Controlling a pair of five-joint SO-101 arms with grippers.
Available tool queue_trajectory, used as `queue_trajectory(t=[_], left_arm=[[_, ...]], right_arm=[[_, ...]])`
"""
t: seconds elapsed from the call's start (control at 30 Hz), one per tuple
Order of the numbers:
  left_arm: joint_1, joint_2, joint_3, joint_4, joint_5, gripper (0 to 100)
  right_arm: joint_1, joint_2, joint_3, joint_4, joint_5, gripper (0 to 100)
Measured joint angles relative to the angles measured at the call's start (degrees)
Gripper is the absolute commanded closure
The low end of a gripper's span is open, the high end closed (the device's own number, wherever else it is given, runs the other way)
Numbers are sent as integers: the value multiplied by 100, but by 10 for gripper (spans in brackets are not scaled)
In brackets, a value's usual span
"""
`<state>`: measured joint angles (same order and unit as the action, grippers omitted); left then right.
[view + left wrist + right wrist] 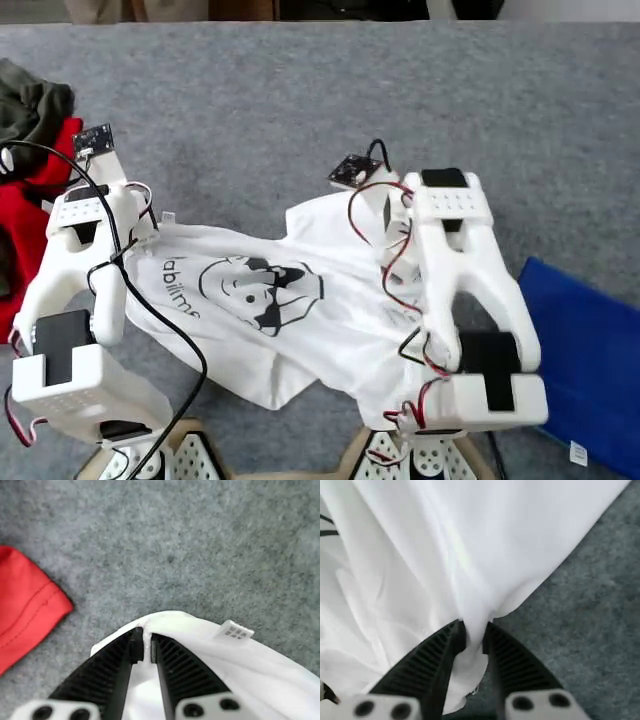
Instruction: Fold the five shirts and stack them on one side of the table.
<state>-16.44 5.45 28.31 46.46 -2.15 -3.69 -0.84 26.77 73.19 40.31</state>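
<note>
a grey-covered table (500, 100) runs across the whole high view. on its near middle lies a white shirt (300, 320), loosely spread and creased, its black printed face turned up, stretched between the two arms. the left arm (80, 290) stands over the shirt's left edge, and the right arm (470, 280) over its right side, with red and black wires looping along it.

a blue shirt (590, 350) lies flat at the table's right edge, just beside the right arm and apart from the white shirt. at the left edge a red shirt (40, 200) is bunched partly beneath the left arm, and a dark green garment (30, 105) is heaped against its far side; in the left wrist view a hemmed corner of the red shirt sits on the grey cover near the white one, not touching it.

the left gripper (146, 642) has its ribbed black jaws drawn nearly together, pinching the rounded edge of the white shirt, which lies against the grey cover. the right gripper (474, 632) is opening around a gathered fold of the white shirt, the cloth fanning away from the jaws and the grey cover visible beside it.

a small white label (234, 629) sticks up from the white shirt's edge just beside the left gripper.
</note>
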Motion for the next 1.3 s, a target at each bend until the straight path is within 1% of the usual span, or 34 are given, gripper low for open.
queue_trajectory(t=[0.13,0.23,0.33,0.53,0.8,1.0,1.1,1.3], left_arm=[[0,0,0,0,0,981],[0,0,0,0,0,981],[0,0,0,0,0,981],[0,0,0,0,0,981],[0,0,0,0,0,981],[0,0,0,0,0,981],[0,0,0,0,0,981],[0,0,0,0,0,981]], right_arm=[[35,-281,-316,97,9,762],[35,-237,-1046,123,-193,735],[9,229,-2031,246,-387,734],[-440,2189,-4413,941,-659,734],[-642,5108,-8009,1899,-958,734],[-844,6840,-10338,2664,-1196,734],[-844,7385,-10945,2787,-1345,734],[-844,7596,-11147,2787,-1556,734]])
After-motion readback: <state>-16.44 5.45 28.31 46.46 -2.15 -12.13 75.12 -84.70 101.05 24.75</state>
